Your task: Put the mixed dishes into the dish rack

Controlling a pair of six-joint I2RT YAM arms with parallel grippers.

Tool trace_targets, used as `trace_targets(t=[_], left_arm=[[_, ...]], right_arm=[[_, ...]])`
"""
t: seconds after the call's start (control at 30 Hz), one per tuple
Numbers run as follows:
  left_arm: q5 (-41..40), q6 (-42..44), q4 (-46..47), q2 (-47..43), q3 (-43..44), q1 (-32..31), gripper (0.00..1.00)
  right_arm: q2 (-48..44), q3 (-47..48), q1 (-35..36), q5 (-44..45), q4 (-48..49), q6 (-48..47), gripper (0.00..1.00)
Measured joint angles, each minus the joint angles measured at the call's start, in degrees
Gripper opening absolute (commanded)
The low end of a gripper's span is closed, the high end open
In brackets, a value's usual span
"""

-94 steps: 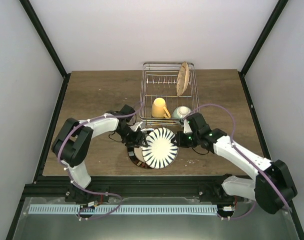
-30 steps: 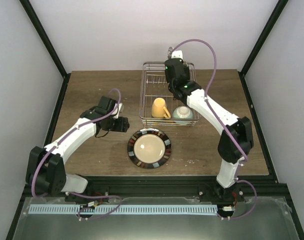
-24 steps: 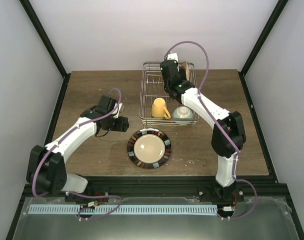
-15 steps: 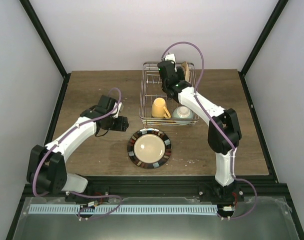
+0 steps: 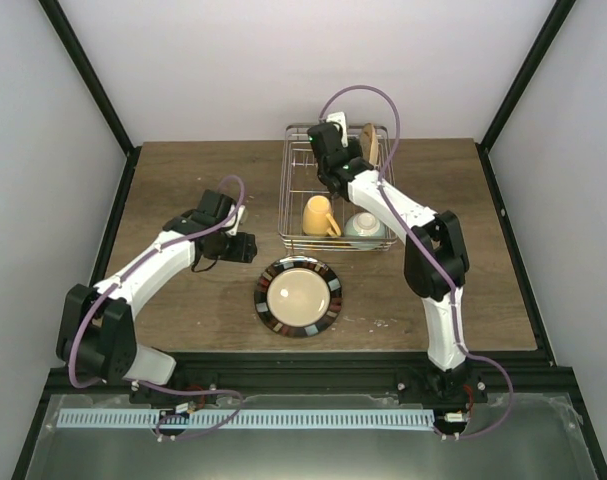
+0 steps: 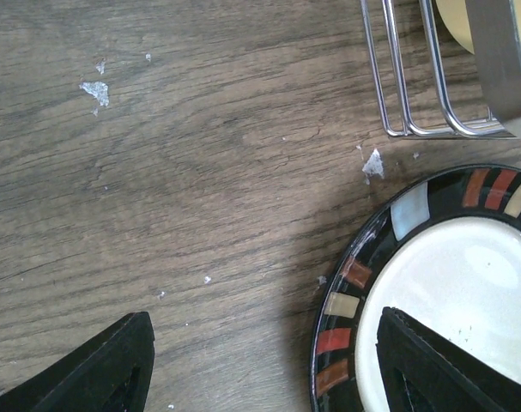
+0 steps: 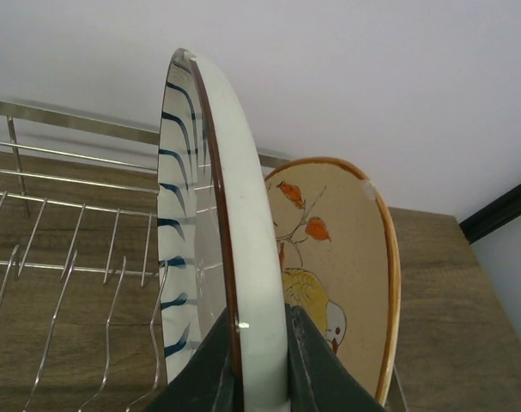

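Note:
My right gripper (image 7: 258,378) is shut on the rim of a white plate with blue stripes (image 7: 234,257) and holds it upright on edge over the back of the silver wire dish rack (image 5: 296,190). The orange-cream floral plate (image 7: 350,257) stands in the rack just to its right. In the top view the right gripper (image 5: 330,152) hides the striped plate. The yellow mug (image 5: 320,215) and the pale-teal bowl (image 5: 364,228) sit in the rack's front part. A dark-rimmed plate (image 5: 297,297) lies flat on the table. My left gripper (image 5: 241,248) is open and empty, with its right finger over that plate's left rim (image 6: 346,292).
The rack's upright prongs (image 7: 71,257) stand to the left of the striped plate. The rack's front-left corner (image 6: 432,86) lies just beyond the dark-rimmed plate. Bare wooden table (image 5: 193,190) lies left of the rack. Black frame posts run along both table sides.
Both grippers held the striped plate over the dark-rimmed plate. The right arm has since carried it to the rack's back and shifted left. The left arm let go and drew back left.

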Motion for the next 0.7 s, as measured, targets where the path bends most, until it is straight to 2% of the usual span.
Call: trace_targets(t=[0.43,0.47,0.7], left_arm=[[0.0,0.8,0.0,0.6,0.0,0.0,0.72],[0.0,0.9,-0.1,0.7,0.1,0.0,0.72],[0.0,0.9,-0.3,0.7,0.1,0.0,0.73]], right_arm=[[3.1,2.6,0.2,-0.4,-7.9,9.7,0.01],[3.1,2.8,0.2,-0.4,-8.3,10.2,0.03],[3.0,3.1,0.7,-0.8,-8.5,12.0,0.36]])
